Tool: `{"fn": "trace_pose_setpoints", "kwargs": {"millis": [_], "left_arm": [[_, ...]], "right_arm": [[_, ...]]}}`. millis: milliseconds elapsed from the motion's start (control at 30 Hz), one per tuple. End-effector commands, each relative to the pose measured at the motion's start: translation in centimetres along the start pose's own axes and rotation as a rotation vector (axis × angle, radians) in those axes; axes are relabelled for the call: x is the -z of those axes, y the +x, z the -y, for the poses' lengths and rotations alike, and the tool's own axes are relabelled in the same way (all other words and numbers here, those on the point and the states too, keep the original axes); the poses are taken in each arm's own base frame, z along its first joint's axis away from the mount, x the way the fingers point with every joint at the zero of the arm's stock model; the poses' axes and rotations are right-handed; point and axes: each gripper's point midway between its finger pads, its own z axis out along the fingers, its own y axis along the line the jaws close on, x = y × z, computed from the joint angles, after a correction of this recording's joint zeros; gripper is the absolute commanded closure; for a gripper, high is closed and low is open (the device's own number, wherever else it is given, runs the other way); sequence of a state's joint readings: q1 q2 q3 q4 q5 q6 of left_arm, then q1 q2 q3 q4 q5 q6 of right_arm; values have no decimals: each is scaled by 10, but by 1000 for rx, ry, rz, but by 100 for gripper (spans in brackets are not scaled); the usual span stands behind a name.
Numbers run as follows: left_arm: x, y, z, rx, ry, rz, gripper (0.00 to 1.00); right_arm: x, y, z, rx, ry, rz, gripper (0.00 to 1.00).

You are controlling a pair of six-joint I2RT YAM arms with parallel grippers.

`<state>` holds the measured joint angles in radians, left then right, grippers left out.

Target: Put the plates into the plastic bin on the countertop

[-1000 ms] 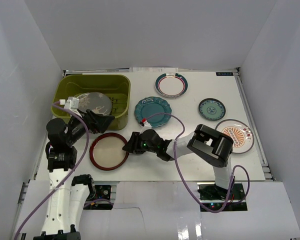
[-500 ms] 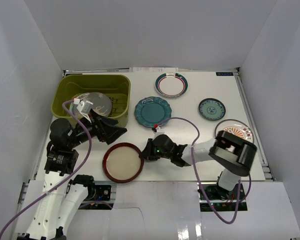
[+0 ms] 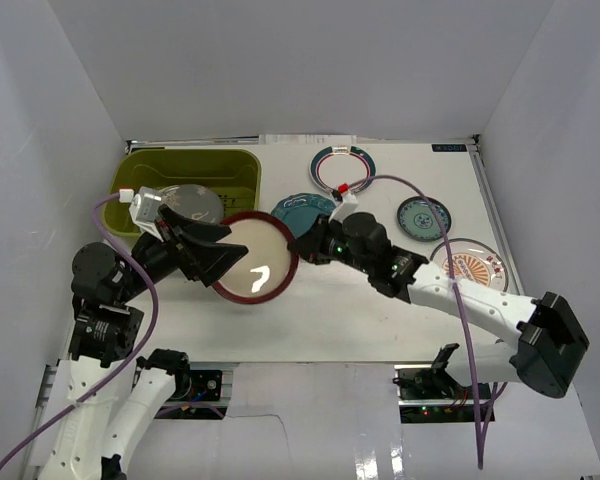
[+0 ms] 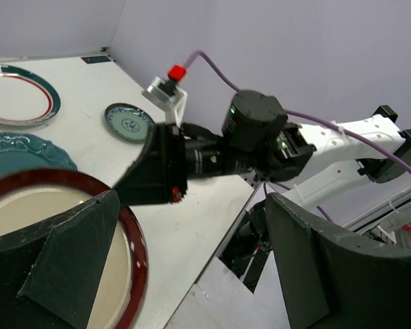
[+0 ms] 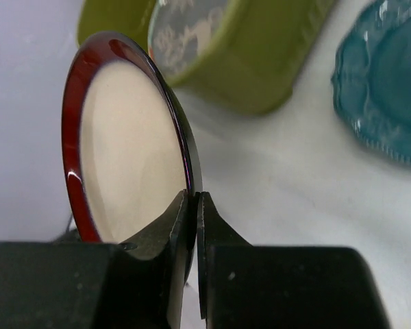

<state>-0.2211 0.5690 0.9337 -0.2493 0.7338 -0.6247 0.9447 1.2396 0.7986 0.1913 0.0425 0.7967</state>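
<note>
Beside the olive-green plastic bin [image 3: 185, 165], scalloped teal plate [image 3: 298, 207] behind, our outstretched right end effector [image 3: 302, 247] pinches the tilted round red-rimmed cream plate [image 3: 255, 270]; our left end effector [image 3: 215, 250] gapes alongside.

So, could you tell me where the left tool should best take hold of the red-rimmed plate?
Probably the rim of the plate on the side facing the left tool, opposite where the right tool pinches it, coming in edge-on. The plate is thin and lifted at a tilt, so both faces of that rim are free.

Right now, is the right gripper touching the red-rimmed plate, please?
Touching. The right wrist view shows the right gripper clamped on the red-rimmed plate.
</note>
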Motion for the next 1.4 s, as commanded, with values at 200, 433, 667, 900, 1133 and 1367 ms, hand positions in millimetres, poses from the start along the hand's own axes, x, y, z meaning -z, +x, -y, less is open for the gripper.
{"fn": "trace_pose_setpoints", "kwargs": {"millis": [200, 433, 667, 900, 1133, 1367], "left_arm": [[7, -22, 30, -41, 50, 32, 2], [4, -23, 23, -61, 14, 25, 2], [-5, -10, -1, -40, -42, 3, 2], [-15, -2, -18, -17, -66, -8, 2], [-21, 0, -23, 6, -50, 8, 2], [-22, 1, -27, 20, -64, 24, 2]], "right_arm": [[-67, -166, -105, 146, -130, 337, 92], [-132, -221, -127, 217, -116, 471, 92], [-205, -243, -135, 292, -128, 529, 92], [-240, -215, -94, 294, -62, 518, 92], [-265, -183, -76, 341, -28, 470, 92], [-271, -144, -58, 396, 37, 431, 75]]}}
